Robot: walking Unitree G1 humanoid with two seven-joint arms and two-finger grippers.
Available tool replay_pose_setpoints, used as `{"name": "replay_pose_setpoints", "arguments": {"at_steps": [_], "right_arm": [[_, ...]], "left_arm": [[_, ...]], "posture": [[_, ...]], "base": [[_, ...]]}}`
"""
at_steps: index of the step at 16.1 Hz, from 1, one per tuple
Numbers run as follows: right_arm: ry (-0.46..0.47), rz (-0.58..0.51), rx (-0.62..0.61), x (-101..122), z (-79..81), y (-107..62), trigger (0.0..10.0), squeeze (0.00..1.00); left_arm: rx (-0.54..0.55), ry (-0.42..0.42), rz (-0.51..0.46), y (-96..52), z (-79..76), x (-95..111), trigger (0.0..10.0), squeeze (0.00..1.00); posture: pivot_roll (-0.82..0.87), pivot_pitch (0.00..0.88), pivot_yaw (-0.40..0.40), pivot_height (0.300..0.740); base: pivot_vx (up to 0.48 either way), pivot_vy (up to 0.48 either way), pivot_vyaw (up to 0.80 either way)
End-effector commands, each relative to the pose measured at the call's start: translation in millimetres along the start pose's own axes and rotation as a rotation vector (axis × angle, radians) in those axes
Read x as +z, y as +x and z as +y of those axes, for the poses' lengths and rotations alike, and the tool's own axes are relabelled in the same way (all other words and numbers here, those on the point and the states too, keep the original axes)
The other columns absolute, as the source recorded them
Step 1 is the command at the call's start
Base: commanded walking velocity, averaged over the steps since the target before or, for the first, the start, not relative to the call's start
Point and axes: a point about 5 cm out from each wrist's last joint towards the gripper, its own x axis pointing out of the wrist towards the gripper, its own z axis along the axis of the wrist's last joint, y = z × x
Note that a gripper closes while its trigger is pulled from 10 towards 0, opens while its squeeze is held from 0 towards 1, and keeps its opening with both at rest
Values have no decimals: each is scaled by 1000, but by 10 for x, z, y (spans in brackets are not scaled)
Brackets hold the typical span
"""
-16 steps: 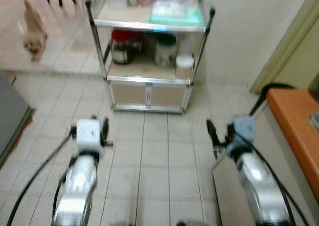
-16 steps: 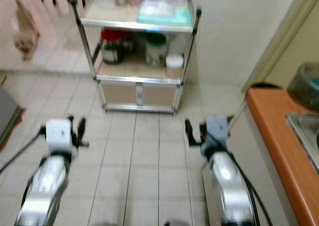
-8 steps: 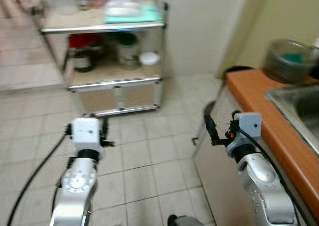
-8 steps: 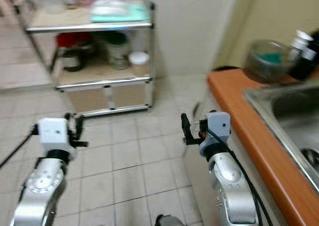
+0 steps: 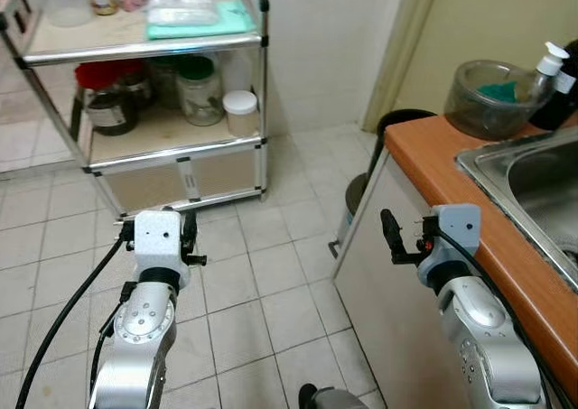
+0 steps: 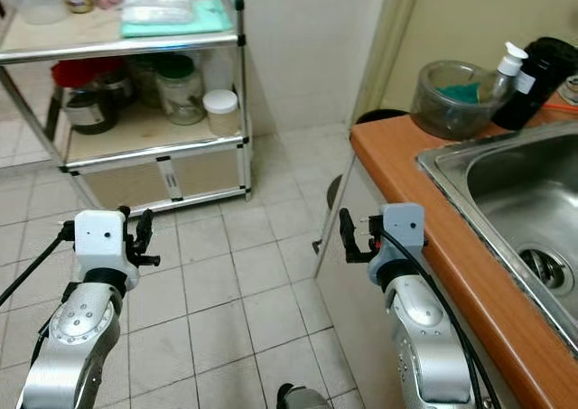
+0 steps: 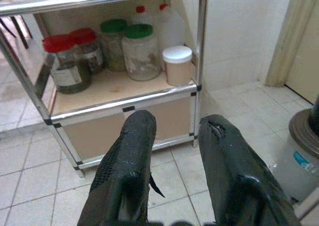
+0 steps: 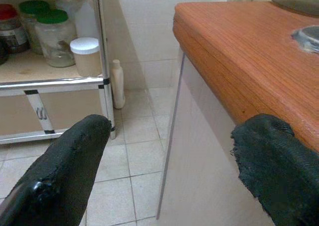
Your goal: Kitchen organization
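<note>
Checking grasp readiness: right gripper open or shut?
Open. The right gripper has its two fingers wide apart, nothing between them.

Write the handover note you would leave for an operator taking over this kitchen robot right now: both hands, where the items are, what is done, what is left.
Left hand: empty, fingers slightly apart, held over the tiled floor and pointing at the metal shelf rack.
Right hand: empty, wide open, held beside the end of the orange counter.
Items: jars on the rack's middle shelf; a green cloth and containers on top. On the counter, a glass bowl and a dark pump bottle stand behind the sink.
Done: nothing handled that can be seen.
Left: pick a first item; all organising is yet to do.
</note>
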Motion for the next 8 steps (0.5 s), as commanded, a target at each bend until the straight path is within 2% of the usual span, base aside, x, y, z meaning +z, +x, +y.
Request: {"name": "replay_pose_setpoints", "arguments": {"at_steps": [1, 8], "right_arm": [[19, -26, -36, 87, -33, -9, 10000, 1000], [6, -20, -73, 102, -63, -8, 10000, 1000]], "left_arm": [[-3, 12, -14, -2, 26, 66, 10000, 0], [3, 34, 13, 1, 18, 29, 10000, 0]], "posture": [[-62, 0, 7, 740], [-41, 0, 9, 740]], "base": [[0, 480, -800], [0, 0, -800]]}}
